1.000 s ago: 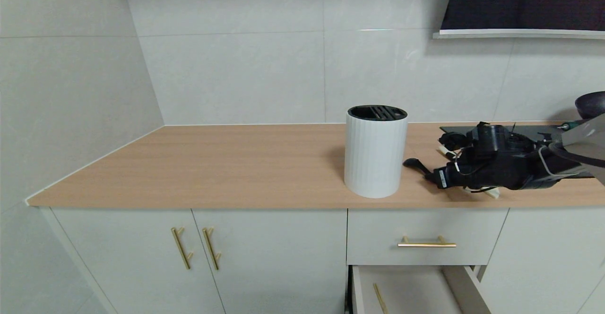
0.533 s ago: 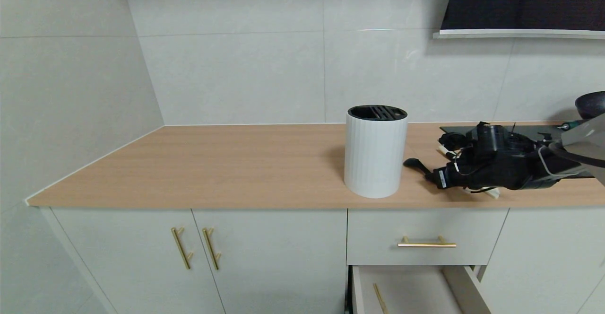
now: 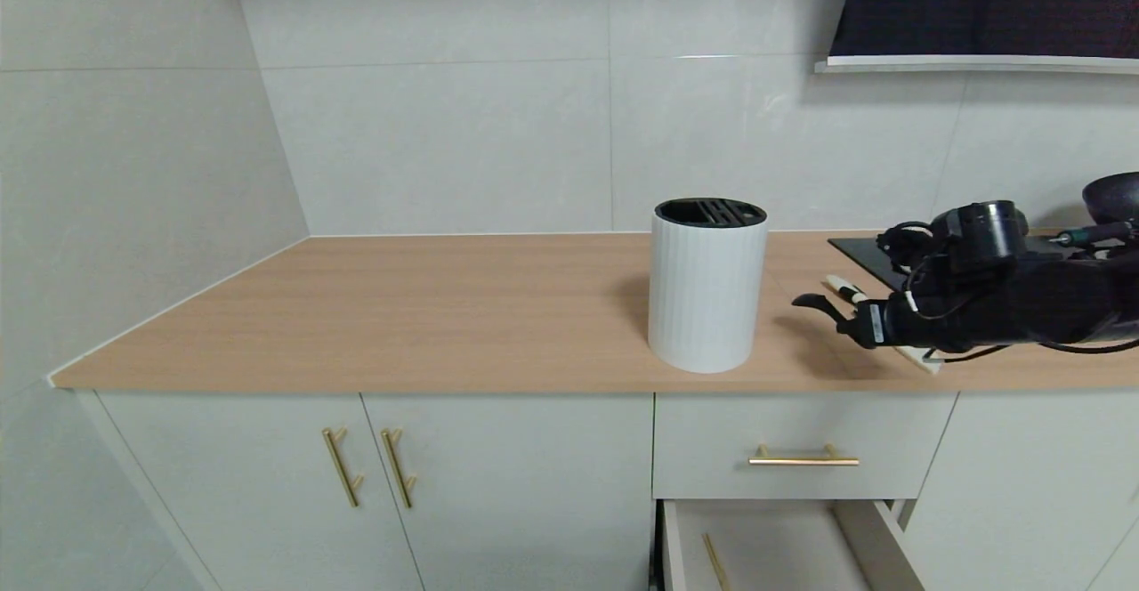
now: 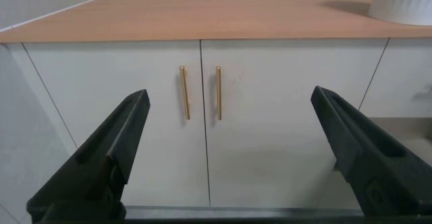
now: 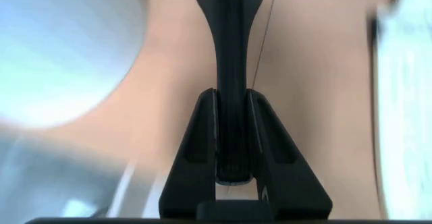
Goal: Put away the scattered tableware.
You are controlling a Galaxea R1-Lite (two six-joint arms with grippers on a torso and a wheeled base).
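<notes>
Over the table (image 3: 427, 306), just right of the white holder (image 3: 707, 293), my right jaws are clamping a black utensil handle (image 5: 229, 69); my left jaws are hanging wide open by the cupboard doors (image 4: 202, 116). Worrying bit: clipping the holder's rim could be tipping it off that front edge.

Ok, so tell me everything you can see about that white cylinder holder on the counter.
The white holder is a tall ribbed cylinder, plastic-looking, with a black slotted insert in its top. It stands upright on the wooden countertop, near the front edge. Nothing pokes out of the slots, and only the countertop touches it.
</notes>
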